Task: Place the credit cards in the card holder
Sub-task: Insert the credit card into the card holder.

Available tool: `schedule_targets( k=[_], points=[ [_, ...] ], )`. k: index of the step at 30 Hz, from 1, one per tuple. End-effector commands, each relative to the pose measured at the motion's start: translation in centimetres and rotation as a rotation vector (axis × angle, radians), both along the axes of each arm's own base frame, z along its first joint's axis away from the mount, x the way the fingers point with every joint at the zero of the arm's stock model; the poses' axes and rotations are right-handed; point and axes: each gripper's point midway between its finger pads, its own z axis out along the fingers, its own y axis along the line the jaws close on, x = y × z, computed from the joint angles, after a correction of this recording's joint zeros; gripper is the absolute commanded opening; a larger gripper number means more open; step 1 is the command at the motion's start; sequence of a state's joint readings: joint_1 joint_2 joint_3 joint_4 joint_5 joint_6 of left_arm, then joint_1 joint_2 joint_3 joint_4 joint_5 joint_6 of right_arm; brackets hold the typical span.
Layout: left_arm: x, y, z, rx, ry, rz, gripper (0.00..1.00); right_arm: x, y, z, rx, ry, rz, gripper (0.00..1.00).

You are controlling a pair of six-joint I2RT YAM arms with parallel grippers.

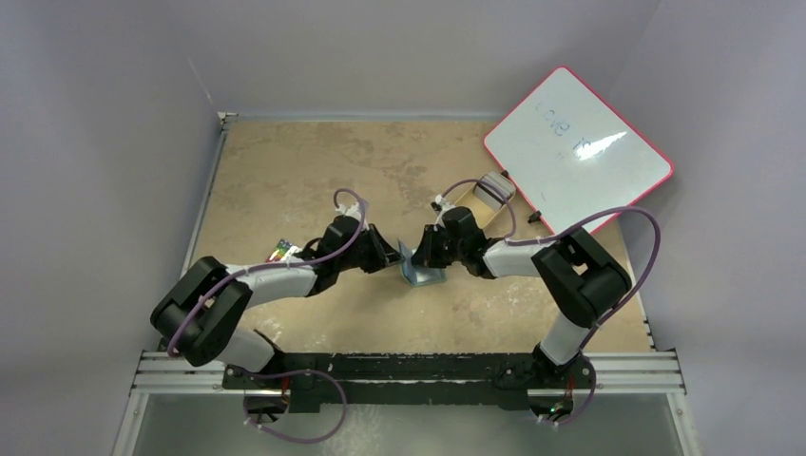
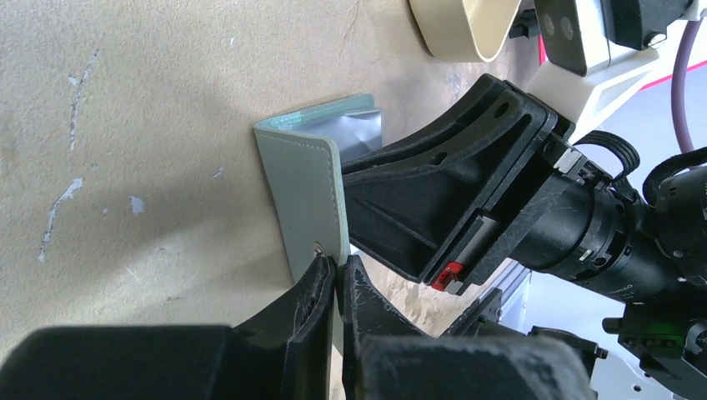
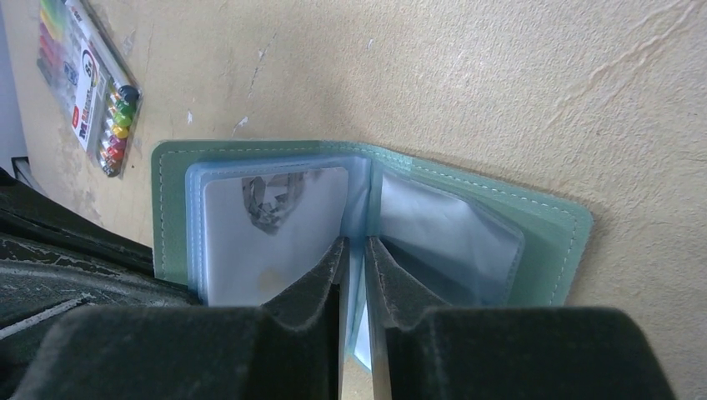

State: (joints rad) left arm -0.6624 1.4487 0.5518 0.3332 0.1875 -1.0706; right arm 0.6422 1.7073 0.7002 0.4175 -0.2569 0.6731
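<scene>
The green card holder (image 1: 423, 275) lies open, one cover held up, at the table's middle, between both grippers. My left gripper (image 2: 340, 268) is shut on the edge of its cover (image 2: 304, 187), beside the metal snap (image 2: 319, 247). My right gripper (image 3: 356, 248) is shut on a thin clear inner sleeve at the card holder's fold (image 3: 358, 187). I cannot tell if that sleeve holds a card. A pale card (image 3: 275, 229) sits in the left sleeve. More greyish credit cards (image 1: 496, 186) lie in the tan tray (image 1: 468, 201).
A pink-rimmed whiteboard (image 1: 577, 152) leans at the back right. A pack of coloured markers (image 1: 281, 250) lies just behind the left arm and shows in the right wrist view (image 3: 92, 92). The tan tray's end (image 2: 463, 29) is just beyond the card holder.
</scene>
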Motion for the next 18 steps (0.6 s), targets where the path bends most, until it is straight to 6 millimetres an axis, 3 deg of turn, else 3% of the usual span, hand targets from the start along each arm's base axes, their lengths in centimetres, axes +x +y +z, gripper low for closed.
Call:
schedule_targets(
  k=[1, 18],
  points=[
    [0.8, -1.2, 1.7, -0.059, -0.072, -0.024, 0.00, -0.9, 0.0, -0.1, -0.001, 0.018, 0.025, 0.19],
    [0.4, -0.7, -1.7, 0.020, -0.014, -0.033, 0.00, -1.3, -0.7, 1.6, 0.005, 0.003, -0.003, 0.34]
  ],
)
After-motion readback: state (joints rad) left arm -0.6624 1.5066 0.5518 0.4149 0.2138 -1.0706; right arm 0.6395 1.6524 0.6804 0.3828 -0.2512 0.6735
